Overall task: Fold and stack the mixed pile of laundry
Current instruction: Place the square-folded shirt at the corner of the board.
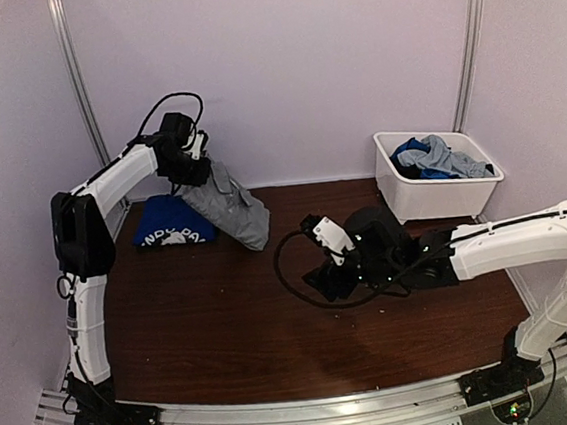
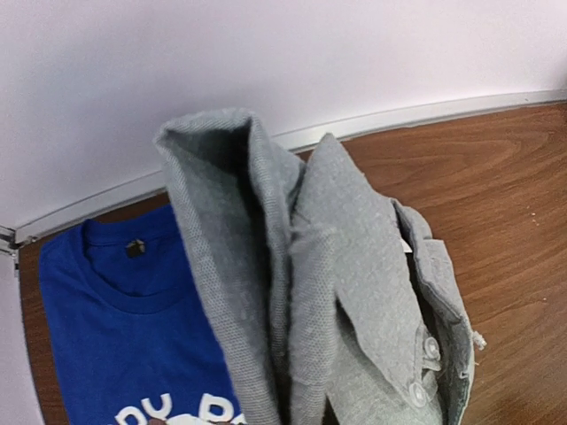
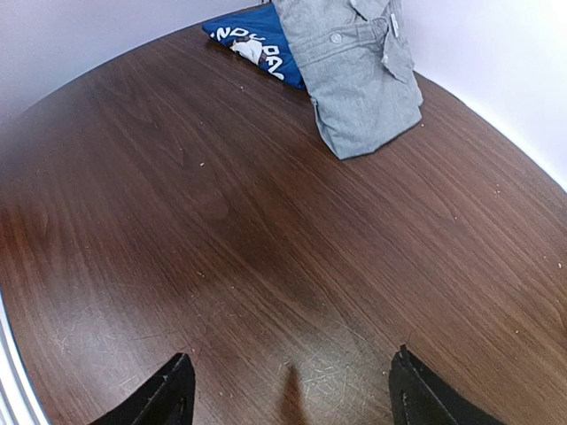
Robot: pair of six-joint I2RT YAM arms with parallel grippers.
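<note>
Top view, my left end effector (image 1: 197,167): raised at the back left and pressed together on the top of the grey shirt (image 1: 235,205). The shirt's lower end rests on the worktop (image 1: 224,329). I judge I hold it high so the cloth hangs straight before I lay it down.
Top view, blue shirt (image 1: 169,226): folded flat at the back left, just beside the grey shirt. It is probably the base of the stack.
Top view, my right end effector (image 1: 321,269): raised over the middle of the worktop, well apart from both shirts.
Top view, bin (image 1: 443,197): at the back right, with more blue and grey clothes (image 1: 437,157) inside, not yet folded.
Left wrist view, grey shirt: bunched in upright folds right under the camera, buttons showing. It hides my fingers. The blue shirt's collar lies behind it.
Right wrist view, fingers (image 3: 168,398): spread wide, nothing between them, bare wood below.
Right wrist view, shirts: both lie far ahead by the wall, so this arm looks free to smooth the cloth or fetch the next piece.
</note>
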